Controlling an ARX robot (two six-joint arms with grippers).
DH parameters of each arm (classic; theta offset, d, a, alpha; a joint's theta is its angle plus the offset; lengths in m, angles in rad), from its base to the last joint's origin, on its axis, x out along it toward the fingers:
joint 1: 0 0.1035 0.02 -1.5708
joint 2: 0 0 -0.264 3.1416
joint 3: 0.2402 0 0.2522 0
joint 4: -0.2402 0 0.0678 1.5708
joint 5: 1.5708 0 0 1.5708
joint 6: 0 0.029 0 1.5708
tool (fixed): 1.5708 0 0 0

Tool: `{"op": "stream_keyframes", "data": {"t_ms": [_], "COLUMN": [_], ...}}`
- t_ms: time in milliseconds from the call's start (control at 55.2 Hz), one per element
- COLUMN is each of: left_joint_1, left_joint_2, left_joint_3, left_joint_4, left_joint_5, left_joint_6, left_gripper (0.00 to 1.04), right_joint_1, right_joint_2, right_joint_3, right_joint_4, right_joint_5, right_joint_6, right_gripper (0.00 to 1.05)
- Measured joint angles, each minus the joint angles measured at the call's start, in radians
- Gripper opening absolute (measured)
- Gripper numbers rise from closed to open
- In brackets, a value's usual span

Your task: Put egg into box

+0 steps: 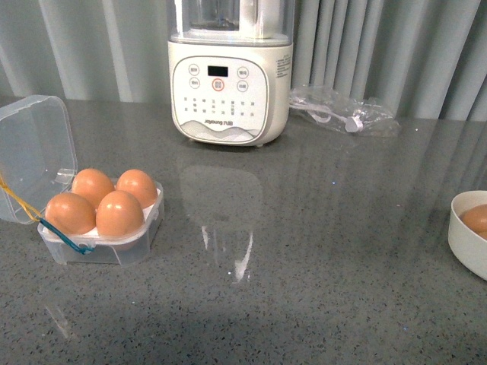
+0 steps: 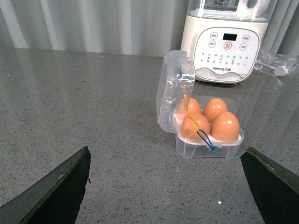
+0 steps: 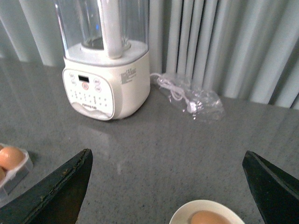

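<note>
The left claw [image 2: 166, 151] is spread wide, its two dark fingers [image 2: 60, 189] sitting in the lower corners of the left wrist view with only grey counter [image 1: 304, 274] between them and nothing in their hold. At the left of the front view the box [image 1: 141, 245] stands on the counter with its clear lid [image 1: 34, 148] swung up and back towards the upper left. A yellow cord [image 1: 15, 198] and a blue cord [image 1: 67, 240] run across the box's near-left corner. All four slots are filled by brown eggs [image 1: 119, 214] that sit side by side and look alike, so I cannot tell which one is the task's. In the upper middle stands a white blender [image 1: 228, 84] with a button panel, and just to its right lies a clear plastic bag [image 1: 346, 112] with a white cable inside, in front of the pale curtain [image 1: 396, 46]. At the right edge a white bowl [image 1: 463, 243], partly cut off, holds another brown egg [image 1: 475, 219]. The right claw [image 3: 166, 153] is likewise fully parted and has hold of nothing.
</note>
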Motion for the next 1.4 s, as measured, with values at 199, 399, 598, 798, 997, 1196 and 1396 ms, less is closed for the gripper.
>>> {"op": "stream_keyframes", "data": {"t_ms": [199, 399, 598, 798, 997, 1196, 1396], "left_joint_1": [0.000, 0.000, 0.000, 0.000, 0.000, 0.000, 0.000], "left_joint_2": [0.000, 0.000, 0.000, 0.000, 0.000, 0.000, 0.000], "left_joint_3": [0.000, 0.000, 0.000, 0.000, 0.000, 0.000, 0.000], "left_joint_4": [0.000, 0.000, 0.000, 0.000, 0.000, 0.000, 0.000], "left_joint_5": [-0.001, 0.000, 0.000, 0.000, 0.000, 0.000, 0.000], "left_joint_6": [0.000, 0.000, 0.000, 0.000, 0.000, 0.000, 0.000], "left_gripper": [0.98, 0.98, 0.98, 0.98, 0.98, 0.98, 0.98], "right_joint_1": [-0.009, -0.051, -0.130, -0.153, -0.153, -0.153, -0.153], "right_joint_2": [-0.088, -0.183, -0.260, -0.355, -0.449, -0.533, -0.597], "right_joint_3": [-0.199, -0.344, -0.432, -0.509, -0.561, -0.589, -0.630], "right_joint_4": [0.182, 0.224, 0.231, 0.219, 0.175, 0.123, 0.106], "right_joint_5": [0.249, 0.213, 0.118, 0.113, 0.113, 0.113, 0.113], "right_joint_6": [0.006, 0.006, 0.007, 0.007, 0.007, 0.007, 0.007], "right_gripper": [0.62, 0.26, 0.03, 0.03, 0.03, 0.03, 0.03]}}
